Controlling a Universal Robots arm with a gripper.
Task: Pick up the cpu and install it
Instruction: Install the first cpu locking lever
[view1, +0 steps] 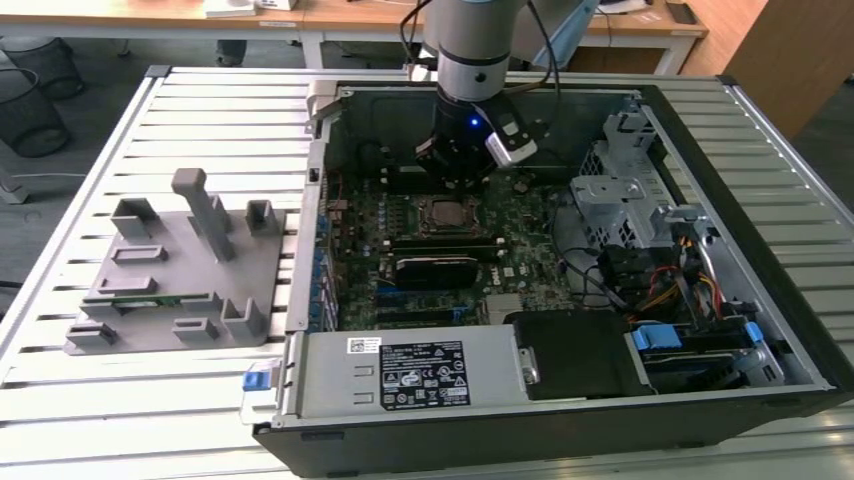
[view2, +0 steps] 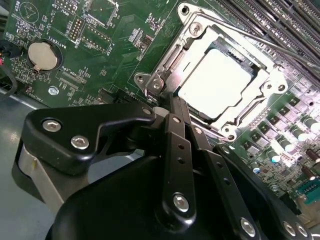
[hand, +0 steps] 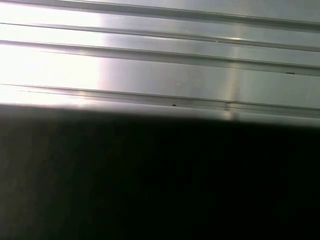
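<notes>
The cpu (view2: 220, 82), a flat square chip with a silvery top, lies in the motherboard socket (view2: 165, 75) with the metal retention frame around it. In the second wrist view my gripper (view2: 169, 104) hangs just beside the socket's corner, near the hinge and lever end, fingers together and holding nothing. The exterior view shows the gripper (view1: 461, 170) low inside the open computer case (view1: 747, 300), just behind the socket (view1: 447, 212).
A grey holder block (view1: 187, 270) with a green memory stick (view1: 140, 298) stands on the slatted table at the exterior view's left. A black module (view1: 434, 268), power supply (view1: 400, 375), drive cage (view1: 627, 200) and cables crowd the case. A coin battery (view2: 41, 55) sits on the board.
</notes>
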